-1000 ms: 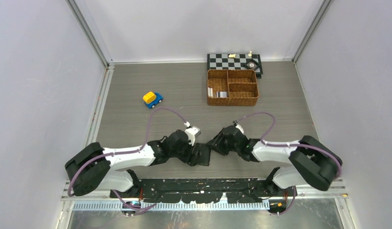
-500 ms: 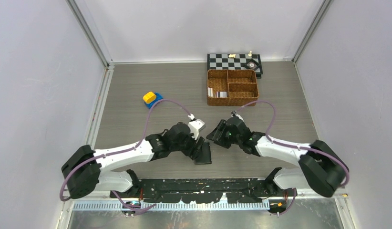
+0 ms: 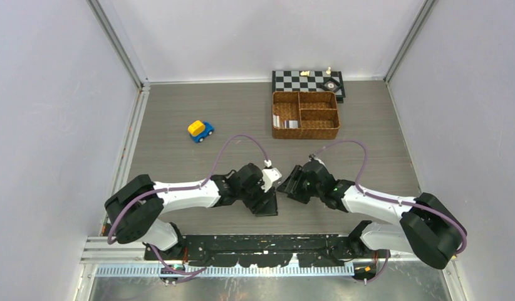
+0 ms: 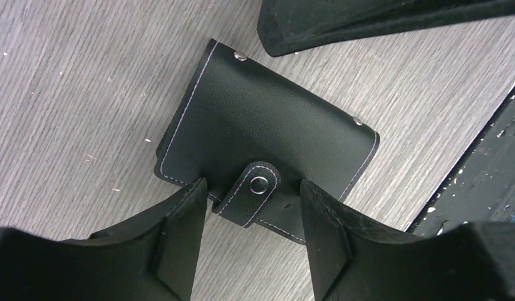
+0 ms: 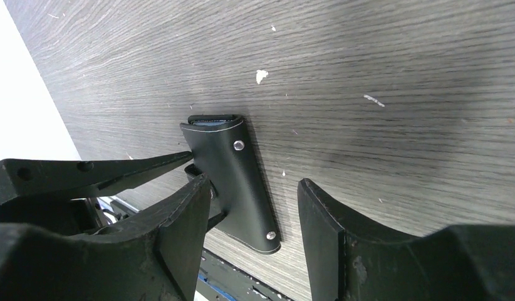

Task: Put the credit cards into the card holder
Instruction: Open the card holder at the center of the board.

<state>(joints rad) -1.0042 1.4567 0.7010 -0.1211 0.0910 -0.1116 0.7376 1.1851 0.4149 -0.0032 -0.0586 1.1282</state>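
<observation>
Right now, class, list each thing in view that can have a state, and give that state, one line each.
card holder: shut, tab snapped, lying flat
left gripper: open, a finger either side of the tab
right gripper: open, empty
credit cards: inside the wicker basket, left side
toy car: upright on its wheels

The card holder (image 4: 261, 138) lies near the table's (image 3: 180, 106) near edge, hemmed in on both sides; the left gripper (image 4: 252, 188) straddles its snap tab with jaws spread; the right gripper (image 5: 252, 188), jaws apart, crowds its other side; a wicker basket (image 3: 305, 133) and chessboard (image 3: 292, 80) block the far edge right of centre; a toy car (image 3: 200, 130) stands left of centre; bare wood lies between these.
</observation>
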